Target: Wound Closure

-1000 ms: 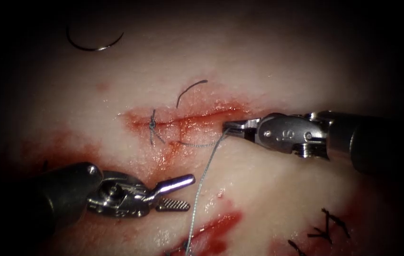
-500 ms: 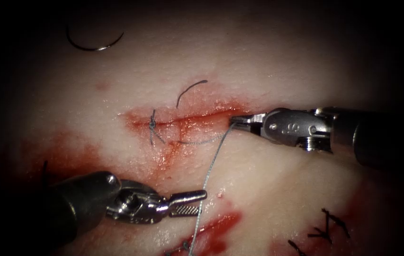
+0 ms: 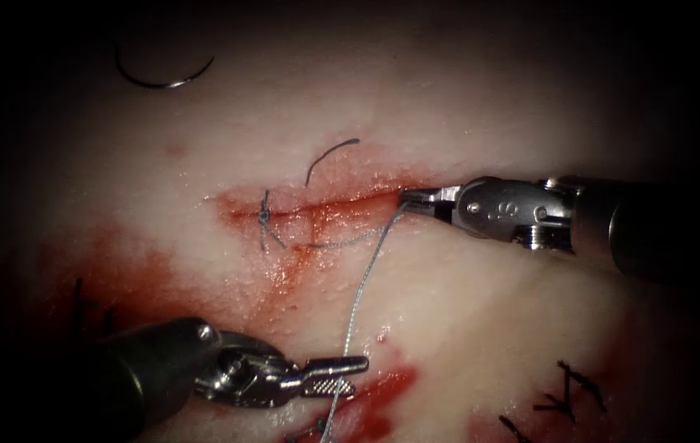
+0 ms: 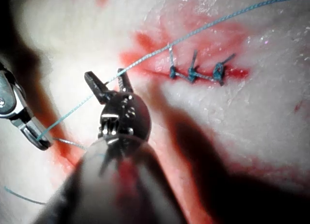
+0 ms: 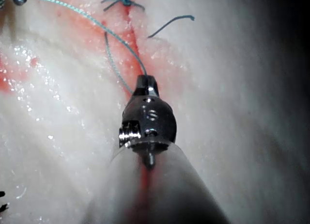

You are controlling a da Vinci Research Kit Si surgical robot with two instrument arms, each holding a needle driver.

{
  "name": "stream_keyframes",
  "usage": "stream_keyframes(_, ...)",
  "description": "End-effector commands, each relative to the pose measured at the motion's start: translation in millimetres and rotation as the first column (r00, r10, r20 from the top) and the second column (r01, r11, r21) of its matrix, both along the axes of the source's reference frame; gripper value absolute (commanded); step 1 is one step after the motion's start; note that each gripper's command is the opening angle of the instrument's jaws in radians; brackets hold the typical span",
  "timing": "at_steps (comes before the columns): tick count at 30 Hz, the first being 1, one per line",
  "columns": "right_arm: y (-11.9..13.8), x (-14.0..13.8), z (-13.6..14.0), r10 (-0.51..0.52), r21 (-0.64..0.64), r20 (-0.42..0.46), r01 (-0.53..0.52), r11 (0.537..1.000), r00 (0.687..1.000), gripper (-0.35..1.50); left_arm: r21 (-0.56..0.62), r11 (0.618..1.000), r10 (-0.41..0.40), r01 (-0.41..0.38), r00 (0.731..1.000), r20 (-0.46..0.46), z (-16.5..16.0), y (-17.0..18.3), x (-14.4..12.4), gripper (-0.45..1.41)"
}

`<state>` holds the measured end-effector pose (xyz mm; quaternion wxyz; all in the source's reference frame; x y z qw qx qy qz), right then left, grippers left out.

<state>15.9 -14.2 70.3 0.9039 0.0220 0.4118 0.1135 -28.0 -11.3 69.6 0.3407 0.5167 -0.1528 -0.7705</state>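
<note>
Gripping the thread (image 3: 363, 283) at the right end of the cut (image 3: 325, 209), the right tool (image 3: 414, 199) has its jaws closed on the strand, mid-frame right in the endoscope view. From there the thread runs down to the left tool (image 3: 341, 376) at lower centre, whose jaws stand narrowly apart around the strand, not clamped. A curved needle (image 3: 161, 78) lies free on the tissue (image 3: 481, 328) in the upper left, held by neither tool. A knot (image 3: 264, 215) sits at the cut's left end, a cut thread end (image 3: 329, 156) just above it.
</note>
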Motion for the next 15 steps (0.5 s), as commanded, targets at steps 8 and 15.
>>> stream_keyframes(8, 0.6, 0.9, 1.0, -0.001, -0.006, -0.004, 0.001, 1.000, 1.000, -0.35, 0.002, 0.999, 0.047, -0.047, 0.999, 0.025, -0.7, -0.7, -1.1, 0.32)
stream_keyframes(15, 0.5, 0.9, 1.0, 0.001, -0.001, -0.006, -0.001, 1.000, 1.000, -0.35, 0.007, 0.997, 0.081, -0.081, 0.996, 0.023, -0.8, -0.7, -1.0, -0.30)
